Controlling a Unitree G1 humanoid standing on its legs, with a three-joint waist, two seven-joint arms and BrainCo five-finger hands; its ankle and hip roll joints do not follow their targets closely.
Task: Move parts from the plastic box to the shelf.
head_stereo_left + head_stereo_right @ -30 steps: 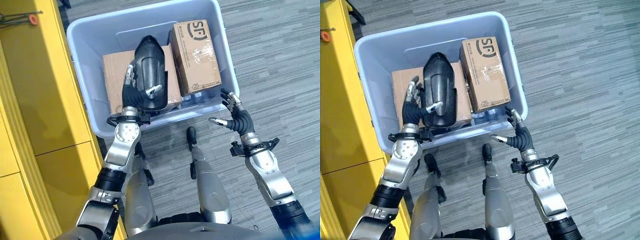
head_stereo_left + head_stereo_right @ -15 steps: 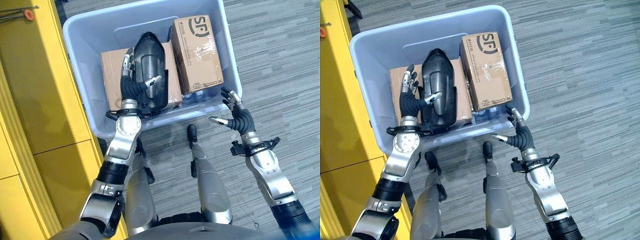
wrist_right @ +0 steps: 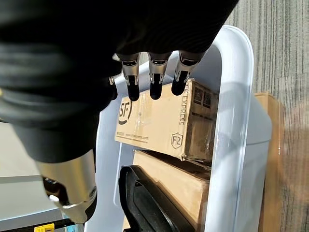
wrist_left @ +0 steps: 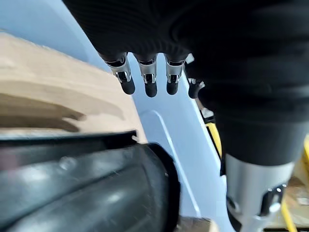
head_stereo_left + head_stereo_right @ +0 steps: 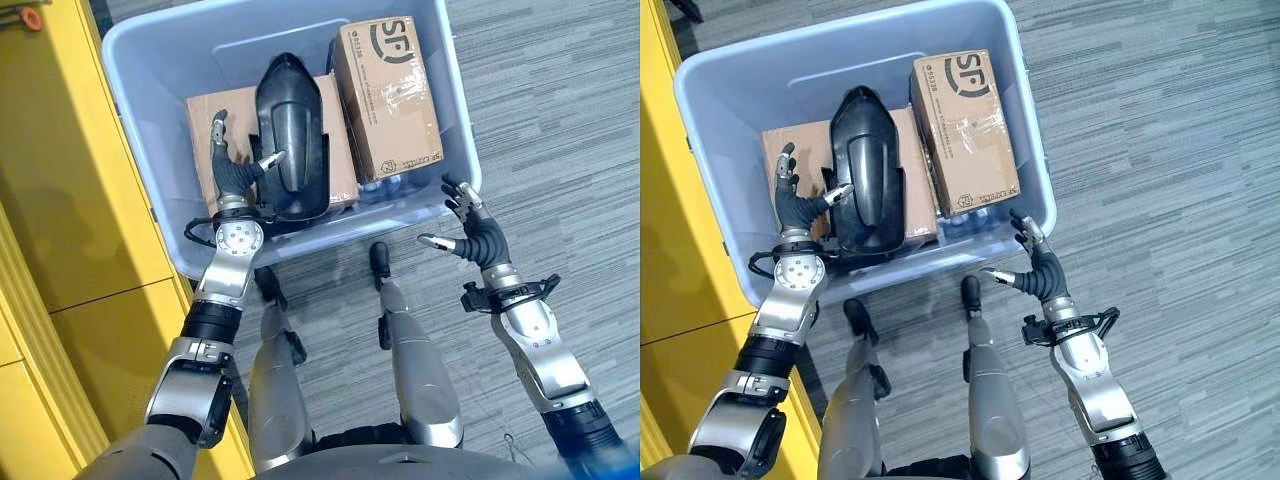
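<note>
A pale blue plastic box stands on the floor in front of me. In it a long black moulded part lies on a flat cardboard box, and a taller taped carton stands to its right. My left hand is inside the box at the black part's left side, open, fingers straight up and thumb hovering above the part. My right hand hangs open outside the box's near right corner, its fingers pointing at the carton.
A yellow shelf unit runs along the left, close beside the plastic box. Grey striped carpet lies open to the right. The box's rim stands between my right hand and the carton.
My left hand has slid left off the top of the black part to its left edge. The camera has shifted, so the box sits further left. The right hand has stayed put.
</note>
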